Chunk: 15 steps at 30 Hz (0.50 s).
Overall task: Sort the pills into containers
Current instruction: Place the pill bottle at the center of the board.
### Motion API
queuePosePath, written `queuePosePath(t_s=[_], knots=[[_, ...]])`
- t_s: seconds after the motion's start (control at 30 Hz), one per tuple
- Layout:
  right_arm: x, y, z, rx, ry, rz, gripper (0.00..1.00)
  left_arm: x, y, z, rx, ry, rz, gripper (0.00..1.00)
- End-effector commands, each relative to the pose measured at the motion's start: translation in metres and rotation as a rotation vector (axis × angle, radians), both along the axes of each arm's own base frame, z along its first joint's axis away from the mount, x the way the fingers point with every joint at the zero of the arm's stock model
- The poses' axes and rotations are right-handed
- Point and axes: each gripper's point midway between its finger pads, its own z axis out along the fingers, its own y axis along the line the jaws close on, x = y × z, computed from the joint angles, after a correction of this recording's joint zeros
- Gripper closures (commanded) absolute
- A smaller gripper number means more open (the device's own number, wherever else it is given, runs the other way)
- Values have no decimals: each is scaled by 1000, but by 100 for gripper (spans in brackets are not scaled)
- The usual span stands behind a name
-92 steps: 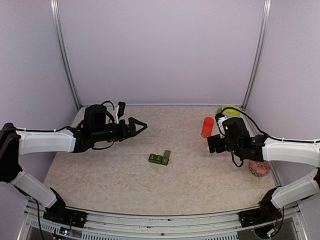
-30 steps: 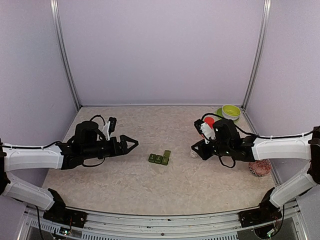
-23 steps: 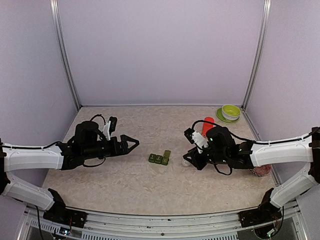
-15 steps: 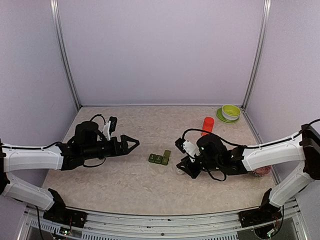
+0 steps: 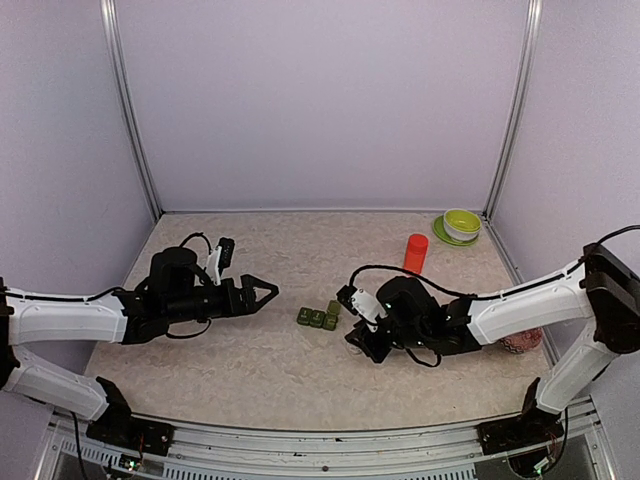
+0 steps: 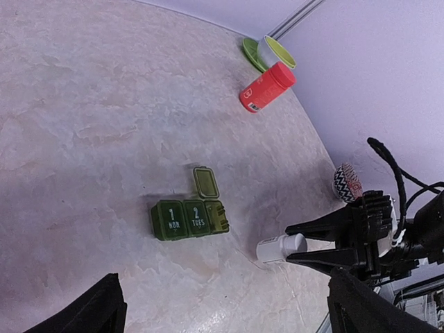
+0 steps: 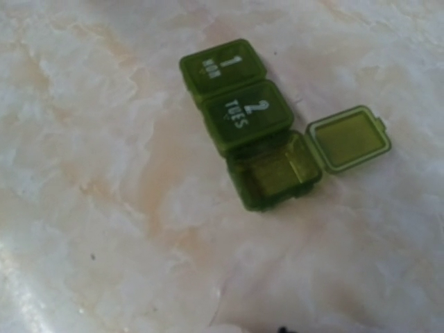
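Observation:
The containers (image 5: 318, 317) are a strip of three dark-green boxes in the middle of the table. In the right wrist view the containers (image 7: 246, 121) show two shut lids marked 1 and 2. The third box (image 7: 276, 173) is open and looks empty, its lid (image 7: 347, 139) flipped aside. No pills are in view. My right gripper (image 5: 358, 337) is shut on a tiny clear bottle with a white cap (image 6: 279, 248), lying sideways just right of the strip. My left gripper (image 5: 272, 291) hovers open to the left of the strip, holding nothing.
A red-orange bottle (image 5: 415, 253) stands behind the right arm, and a green bowl on a plate (image 5: 461, 223) sits in the back right corner. A patterned cup (image 5: 520, 340) is by the right wall. Purple walls enclose three sides.
My right arm has swung left across the table with the tiny bottle, from near the red-orange bottle to just beside the containers. The left arm has stayed still over the last second.

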Motion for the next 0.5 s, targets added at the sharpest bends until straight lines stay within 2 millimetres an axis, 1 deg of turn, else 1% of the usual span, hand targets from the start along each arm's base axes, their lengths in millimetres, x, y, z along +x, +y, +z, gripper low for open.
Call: queuePosePath(t_s=[0.0, 0.23, 0.37, 0.47], knots=[[6, 5, -2, -22, -29, -15, 81, -1, -1, 5, -8, -36, -8, 1], [11, 5, -12, -48, -33, -36, 79, -4, -2, 2, -7, -31, -18, 1], [9, 6, -12, -50, -31, -32, 71, -5, -3, 3, 0, -34, -19, 1], [8, 6, -7, -43, -33, -29, 63, -6, -7, 6, 3, -42, -29, 1]])
